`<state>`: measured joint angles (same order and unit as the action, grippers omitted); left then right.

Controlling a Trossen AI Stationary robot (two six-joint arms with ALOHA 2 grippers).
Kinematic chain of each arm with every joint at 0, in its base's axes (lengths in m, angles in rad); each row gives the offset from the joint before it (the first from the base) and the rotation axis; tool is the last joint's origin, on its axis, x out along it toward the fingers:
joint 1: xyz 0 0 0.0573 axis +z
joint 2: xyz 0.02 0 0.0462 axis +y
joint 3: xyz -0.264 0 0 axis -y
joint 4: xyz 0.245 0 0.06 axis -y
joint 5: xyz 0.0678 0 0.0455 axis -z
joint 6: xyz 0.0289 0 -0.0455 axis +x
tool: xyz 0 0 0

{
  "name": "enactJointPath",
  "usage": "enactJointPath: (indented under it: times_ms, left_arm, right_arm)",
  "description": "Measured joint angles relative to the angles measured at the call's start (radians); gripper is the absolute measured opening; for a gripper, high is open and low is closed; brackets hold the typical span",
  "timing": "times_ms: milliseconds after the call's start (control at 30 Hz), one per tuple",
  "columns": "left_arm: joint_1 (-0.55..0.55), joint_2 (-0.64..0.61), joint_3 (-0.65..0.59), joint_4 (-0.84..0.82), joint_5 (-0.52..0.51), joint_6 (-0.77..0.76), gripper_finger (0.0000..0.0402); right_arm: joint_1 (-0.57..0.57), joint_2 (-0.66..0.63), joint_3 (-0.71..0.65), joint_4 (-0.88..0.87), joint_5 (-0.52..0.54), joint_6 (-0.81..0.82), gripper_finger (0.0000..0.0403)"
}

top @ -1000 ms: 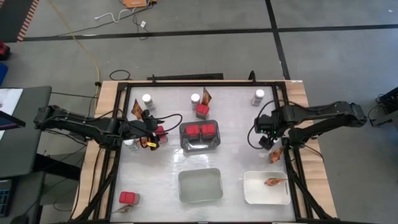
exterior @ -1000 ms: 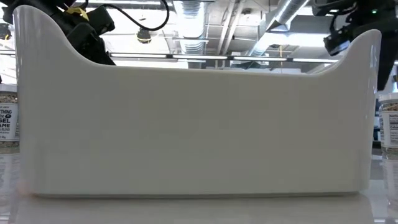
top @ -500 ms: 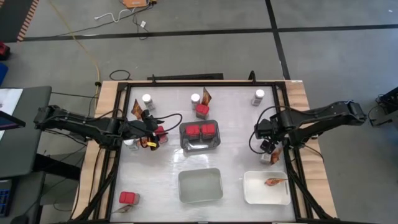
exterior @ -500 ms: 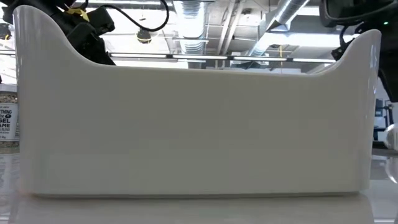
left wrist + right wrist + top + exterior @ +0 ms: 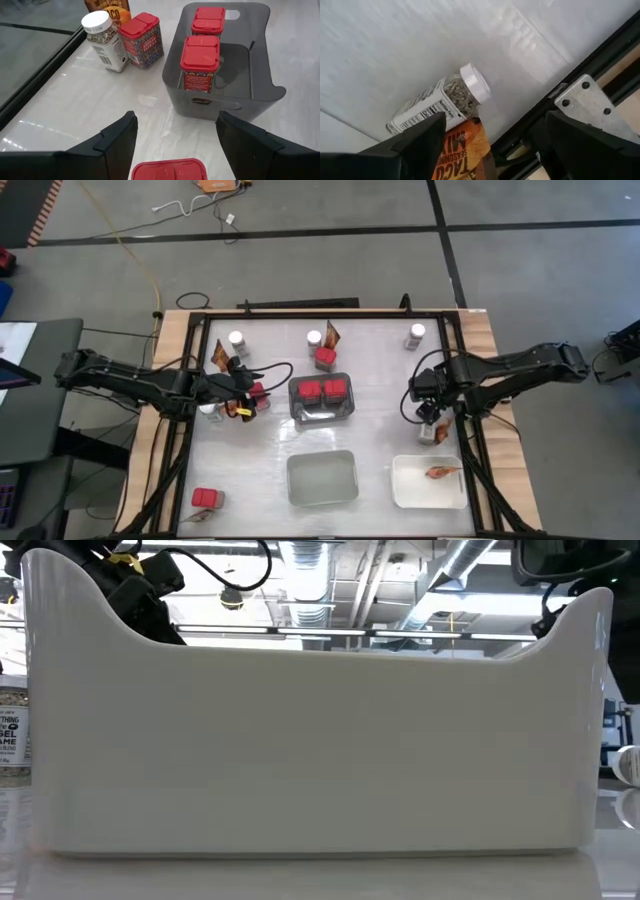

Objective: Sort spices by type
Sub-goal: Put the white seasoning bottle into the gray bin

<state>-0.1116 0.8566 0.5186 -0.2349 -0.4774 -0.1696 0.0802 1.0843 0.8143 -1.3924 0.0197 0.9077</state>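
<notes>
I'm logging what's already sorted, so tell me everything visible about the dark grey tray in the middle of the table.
The dark grey tray looks like moulded plastic, rectangular with rounded corners, walls rising at the ends, and a handle slot there. It sits flat at the table's centre, holding two upright red containers side by side. A third red container and a jar stand apart beyond it.

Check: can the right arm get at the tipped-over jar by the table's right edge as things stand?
Probably yes. The right gripper hangs open just above the jar, which lies on its side. An orange packet touches it, and the frame rail runs close beside.

Clear jar (image 5: 437, 103) lying on side, white lid – orange packet (image 5: 462, 150) touching, between spread fingers (image 5: 417, 142).
</notes>
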Motion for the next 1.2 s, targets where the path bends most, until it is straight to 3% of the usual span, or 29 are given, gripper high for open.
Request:
enactJointPath:
  times_ms: [133,300,500,800,1000,1200]
  left_arm:
    - [0.000,0.000,0.000,0.000,0.000,0.000,0.0258]
    - [0.000,0.000,0.000,0.000,0.000,0.000,0.0258]
    - [0.000,0.000,0.000,0.000,0.000,0.000,0.0258]
    - [0.000,0.000,0.000,-0.005,0.000,0.000,0.0258]
    - [0.000,0.000,0.000,-0.006,0.000,0.000,0.0258]
    - [0.000,0.000,0.000,-0.007,0.000,0.000,0.0258]
  right_arm:
    - [-0.011,0.000,0.000,0.003,-0.104,0.175,0.0372]
    - [0.012,0.000,-0.010,0.034,-0.107,0.426,0.0372]
    - [0.068,0.000,-0.050,0.145,-0.109,0.616,0.0372]
    - [0.194,0.000,-0.052,0.151,-0.107,0.904,0.0372]
    - [0.244,0.008,-0.052,0.165,-0.073,1.027,0.0372]
    - [0.227,0.079,-0.052,0.170,-0.070,0.994,0.0372]
